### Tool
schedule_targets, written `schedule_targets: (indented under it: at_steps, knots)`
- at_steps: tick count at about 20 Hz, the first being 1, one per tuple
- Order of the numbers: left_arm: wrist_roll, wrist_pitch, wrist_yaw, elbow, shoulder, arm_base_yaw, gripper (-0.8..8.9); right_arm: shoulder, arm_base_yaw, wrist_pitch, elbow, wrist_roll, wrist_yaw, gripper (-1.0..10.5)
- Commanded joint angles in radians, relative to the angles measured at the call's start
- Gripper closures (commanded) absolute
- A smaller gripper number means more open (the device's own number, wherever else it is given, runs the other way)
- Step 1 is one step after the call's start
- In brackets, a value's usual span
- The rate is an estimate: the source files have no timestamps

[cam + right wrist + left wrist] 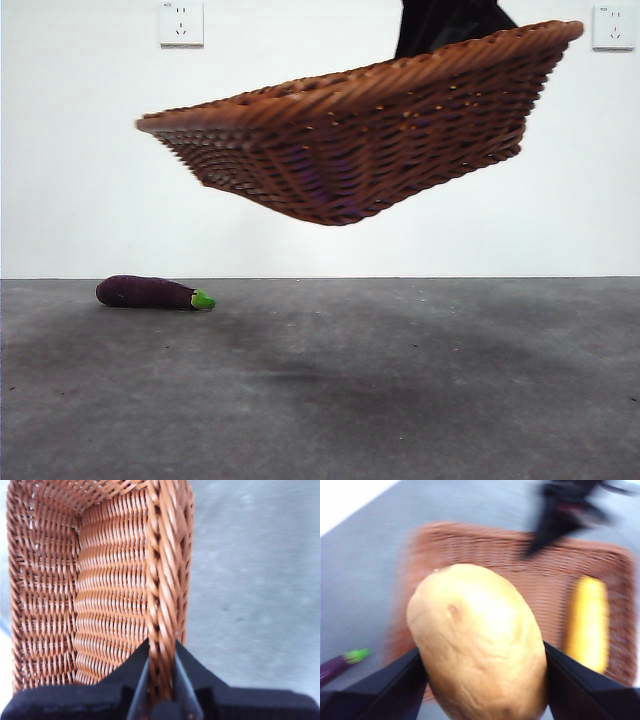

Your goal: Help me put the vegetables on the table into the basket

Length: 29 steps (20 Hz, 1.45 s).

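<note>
The brown wicker basket (350, 150) hangs tilted in the air above the table (420, 390). My right gripper (161, 680) is shut on its braided rim (162, 580), and that arm (445, 25) comes down behind the raised right end. In the left wrist view my left gripper (482, 652) is shut on the orange-brown potato (477, 630), held over the basket (485, 550). A yellow corn cob (587, 622) lies inside the basket. The purple eggplant (150, 293) with its green tip lies on the table at the left, outside the basket; the eggplant (340, 662) also shows in the left wrist view.
A white wall with two sockets (181, 22) (613, 25) stands behind the table. The right arm (560, 515) shows as a dark blur at the basket's far rim in the left wrist view.
</note>
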<state>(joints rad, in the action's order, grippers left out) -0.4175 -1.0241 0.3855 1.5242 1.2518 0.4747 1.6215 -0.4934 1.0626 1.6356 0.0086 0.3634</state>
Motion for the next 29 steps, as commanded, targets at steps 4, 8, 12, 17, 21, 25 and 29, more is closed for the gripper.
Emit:
schedule_targets:
  at_steps: [4, 8, 12, 17, 21, 25, 29]
  knots:
    - [-0.084, -0.045, -0.059, -0.005, 0.191, 0.188, 8.22, 0.006, -0.025, 0.000, -0.005, 0.017, 0.031, 9.6]
    - [-0.084, -0.066, -0.071, -0.005, 0.346, 0.255, 8.22, 0.006, -0.024, 0.012, -0.005, 0.013, 0.031, 9.6]
    - [-0.066, -0.082, -0.068, -0.005, 0.402, 0.286, 6.73, 0.006, -0.024, 0.009, -0.005, 0.008, 0.031, 9.6]
    - [0.026, -0.058, -0.069, -0.004, 0.378, 0.272, 3.49, 0.006, -0.024, 0.009, -0.005, 0.005, 0.031, 9.6]
    - [0.077, -0.056, -0.068, -0.004, 0.341, 0.241, 3.49, 0.006, -0.024, 0.013, -0.005, 0.005, 0.031, 9.6]
    - [0.149, -0.039, -0.072, -0.002, 0.251, 0.192, 3.49, 0.006, -0.022, 0.013, -0.005, -0.003, 0.023, 9.6]
    - [0.443, 0.095, -0.091, -0.002, 0.098, 0.016, 3.49, 0.003, 0.066, 0.020, -0.005, -0.002, -0.011, 9.6]
